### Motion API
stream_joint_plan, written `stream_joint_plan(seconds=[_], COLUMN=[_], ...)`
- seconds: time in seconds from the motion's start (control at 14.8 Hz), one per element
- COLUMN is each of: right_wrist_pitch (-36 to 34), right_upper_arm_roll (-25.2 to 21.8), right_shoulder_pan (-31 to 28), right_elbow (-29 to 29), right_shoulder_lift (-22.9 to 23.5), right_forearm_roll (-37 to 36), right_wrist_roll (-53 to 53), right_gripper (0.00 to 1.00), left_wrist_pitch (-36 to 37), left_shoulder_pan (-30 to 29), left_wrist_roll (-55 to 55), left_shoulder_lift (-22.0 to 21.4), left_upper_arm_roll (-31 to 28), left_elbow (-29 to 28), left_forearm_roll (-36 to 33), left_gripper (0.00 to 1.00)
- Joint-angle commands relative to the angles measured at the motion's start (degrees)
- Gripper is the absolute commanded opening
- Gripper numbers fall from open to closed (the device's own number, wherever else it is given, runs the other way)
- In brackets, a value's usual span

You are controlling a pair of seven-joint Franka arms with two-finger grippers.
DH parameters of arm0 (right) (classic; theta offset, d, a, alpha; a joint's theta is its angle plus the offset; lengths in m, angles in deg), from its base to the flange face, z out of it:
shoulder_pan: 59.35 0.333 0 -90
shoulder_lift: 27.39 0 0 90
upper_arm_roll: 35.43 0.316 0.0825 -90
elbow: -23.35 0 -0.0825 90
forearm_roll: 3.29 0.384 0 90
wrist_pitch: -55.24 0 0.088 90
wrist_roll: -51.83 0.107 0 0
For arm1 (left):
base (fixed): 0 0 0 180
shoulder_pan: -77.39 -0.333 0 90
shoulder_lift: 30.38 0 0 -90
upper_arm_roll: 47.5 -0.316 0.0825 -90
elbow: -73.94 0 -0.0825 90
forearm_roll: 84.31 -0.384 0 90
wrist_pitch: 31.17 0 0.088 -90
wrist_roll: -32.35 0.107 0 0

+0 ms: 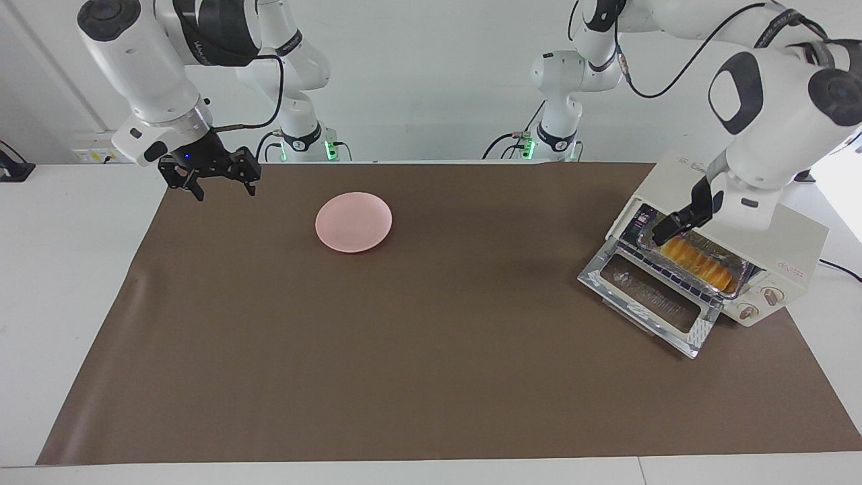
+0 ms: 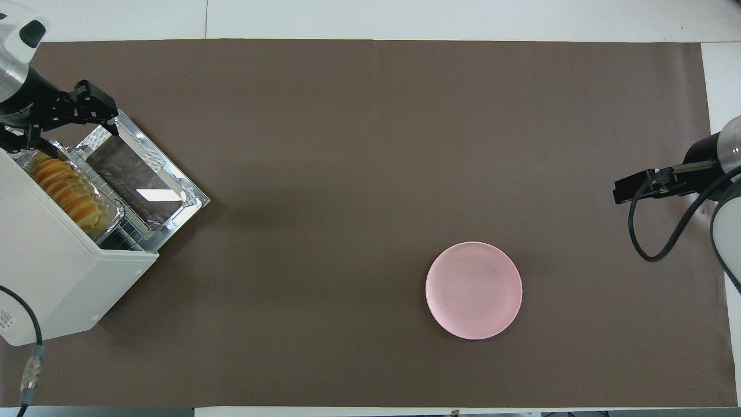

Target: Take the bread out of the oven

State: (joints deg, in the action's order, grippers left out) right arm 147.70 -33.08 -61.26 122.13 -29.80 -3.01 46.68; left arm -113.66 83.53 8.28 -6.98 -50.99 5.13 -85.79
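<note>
Overhead view: pink plate (image 2: 473,290) mid-mat (image 2: 370,145).

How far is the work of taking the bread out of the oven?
Done: the oven door is open. In hand: the open left gripper is at the oven's mouth, over the bread, which lies in its foil tray. Left: gripping and removing it. The right gripper waits, open.

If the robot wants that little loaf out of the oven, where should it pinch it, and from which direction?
Probably across the middle of the bread, pinching its two long sides, coming in from above and in front of the oven. The loaf lies lengthwise in a foil tray on the rack, the door is dropped open, and its narrow width suits the open left gripper already over its end.
</note>
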Motion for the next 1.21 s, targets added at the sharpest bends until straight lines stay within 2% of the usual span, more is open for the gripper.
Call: stream_joint_plan(seconds=[0.0, 0.13, 0.4, 0.54, 1.15], right_wrist_pitch=[-0.4, -0.4, -0.4, -0.4, -0.4], right_upper_arm_roll=[0.9, 0.9, 0.9, 0.9, 0.9], right_shoulder_pan=[-1.2, -1.2, -1.2, -1.2, -1.2], right_elbow=[0.4, 0.4, 0.4, 0.4, 0.4], right_shoulder_lift=[-0.8, -0.8, -0.8, -0.8, -0.8], right_forearm_roll=[-0.6, -0.6, -0.6, -0.6, -0.6], right_wrist_roll=[-1.0, -1.0, -1.0, -1.0, -1.0], right_gripper=[1.00, 1.00, 1.00, 1.00, 1.00], left_wrist_pitch=[-1.0, -5.0, -16.6, -21.7, -25.2], left_shoulder_pan=[3.0, 3.4, 3.5, 3.5, 3.1], left_wrist_roll=[-3.8, -10.3, -15.5, -15.6, -16.4], left_shoulder_lift=[4.9, 4.9, -2.5, -4.3, -6.7], left_upper_arm_roll=[-5.0, -5.8, -5.8, -5.8, -5.8], left_elbow=[5.2, 0.7, -18.0, -23.7, -31.9], left_forearm_roll=[-1.1, -2.8, -7.3, -7.5, -7.6], left_gripper=[1.00, 1.00, 1.00, 1.00, 1.00])
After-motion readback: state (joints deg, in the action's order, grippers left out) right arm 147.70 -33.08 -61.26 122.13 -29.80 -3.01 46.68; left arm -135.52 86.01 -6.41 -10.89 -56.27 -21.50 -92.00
